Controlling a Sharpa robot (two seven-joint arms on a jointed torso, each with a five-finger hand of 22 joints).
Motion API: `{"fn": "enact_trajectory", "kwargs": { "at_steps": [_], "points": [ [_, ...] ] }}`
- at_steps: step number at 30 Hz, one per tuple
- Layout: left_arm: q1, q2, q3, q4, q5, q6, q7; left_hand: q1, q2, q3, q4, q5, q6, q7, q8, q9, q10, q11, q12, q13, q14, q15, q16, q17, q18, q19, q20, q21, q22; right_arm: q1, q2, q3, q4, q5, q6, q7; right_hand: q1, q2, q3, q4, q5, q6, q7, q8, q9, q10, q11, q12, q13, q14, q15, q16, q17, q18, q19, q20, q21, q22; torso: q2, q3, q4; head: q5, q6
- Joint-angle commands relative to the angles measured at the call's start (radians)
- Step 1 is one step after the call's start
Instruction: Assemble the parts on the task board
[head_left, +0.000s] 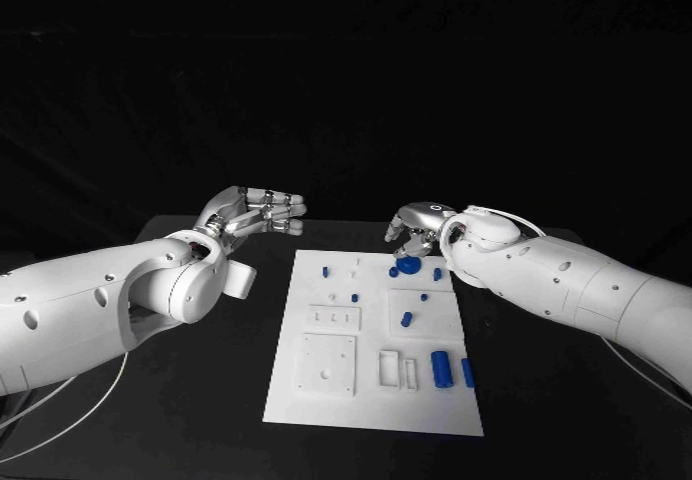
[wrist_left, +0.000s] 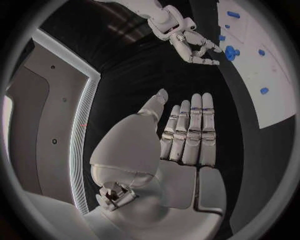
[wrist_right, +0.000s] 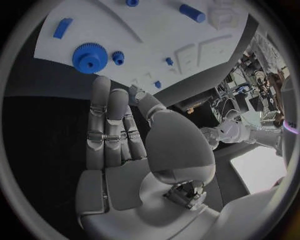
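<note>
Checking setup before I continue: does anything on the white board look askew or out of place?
Nothing stands out. The task board lies flat on the table, blue parts rest on it, and both hands hover empty beside it.

Dim black surroundings, brightly lit task board (head_left: 372, 400), fisheye-bent edges in wrist views.

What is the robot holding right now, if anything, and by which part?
Nothing. The left hand is open with fingers straight, off the task board. The right hand is also open and empty, just short of the large blue gear.
</note>
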Motion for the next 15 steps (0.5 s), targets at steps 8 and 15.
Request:
{"fn": "enact_trajectory", "kwargs": {
  "at_steps": [8,15],
  "points": [
    [0.007,-0.003,0.004,0.006,-0.011,0.017,0.010,-0.007,0.003,-0.009,0.000,-0.003,-0.003,0.001,0.002,-0.001,-0.006,0.000,0.001,0.001,0.006,0.001,-0.005,0.002,-0.003,0.006,0.002,-0.006,-0.004,-0.002,0.003,-0.003,-0.005,-0.044,0.040,-0.011,-0.006,-0.004,-0.003,0.000,0.021,-0.007,0.001,-0.003,-0.001,-0.006,-0.003,0.004,0.000,-0.006,0.006,0.041,-0.016,0.002,0.011,0.009,-0.013,0.024,0.021,0.0012,0.0042,-0.007,0.003],
    [0.008,-0.002,0.005,0.007,-0.011,0.018,0.008,-0.007,0.003,-0.016,0.001,-0.004,-0.006,0.003,0.001,-0.001,-0.009,0.002,0.001,0.001,0.007,0.002,-0.006,0.002,-0.003,0.009,0.002,-0.009,-0.009,-0.014,0.006,-0.005,-0.011,-0.047,0.053,-0.012,-0.004,-0.002,-0.005,-0.002,0.025,-0.007,0.002,-0.003,-0.001,-0.005,-0.002,0.004,0.000,-0.009,0.009,0.056,-0.033,0.005,0.016,0.011,-0.029,0.044,0.031,0.0031,0.0054,-0.005,0.012]
  ]
}}
